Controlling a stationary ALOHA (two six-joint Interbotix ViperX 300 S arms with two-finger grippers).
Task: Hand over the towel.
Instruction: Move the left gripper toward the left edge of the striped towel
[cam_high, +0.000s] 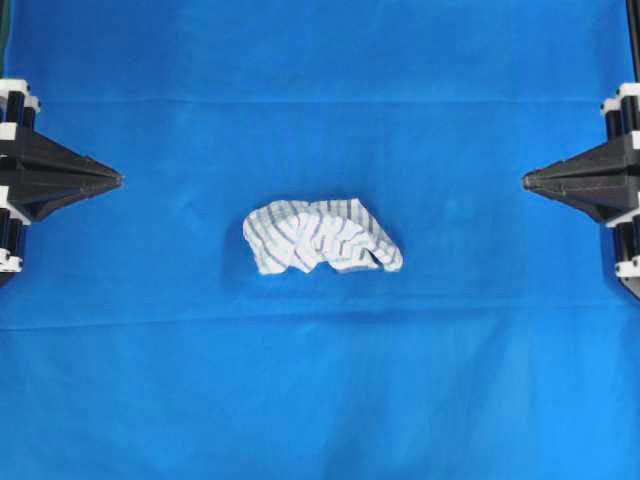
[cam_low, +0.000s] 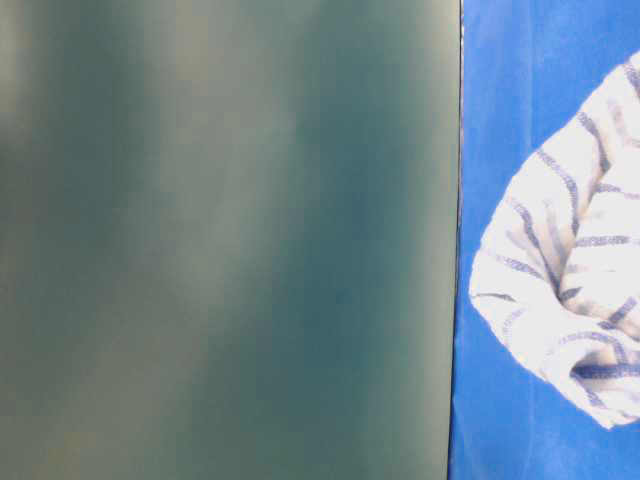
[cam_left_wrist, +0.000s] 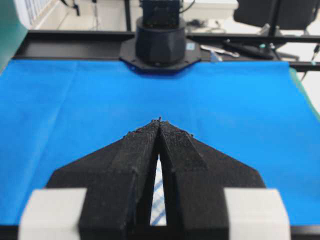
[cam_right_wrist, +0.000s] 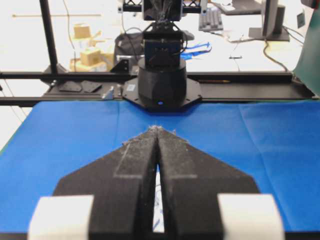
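- Towel (cam_high: 322, 237): crumpled heap on the blue cloth (cam_high: 320, 400) covering the table, midway between both hands, well apart from each.
- Left hand (cam_high: 118, 180): jaws together, empty.
- Right hand (cam_high: 526, 181): jaws together, empty.
- Progress: nothing done; pickup and handover remain.

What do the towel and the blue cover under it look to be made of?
Towel: soft woven cloth, probably cotton; matte white with thin blue-grey stripes, crumpled into limp folds. Blue cover: thin matte fabric, possibly felt-like; it lies flat with faint crease lines and no shine.
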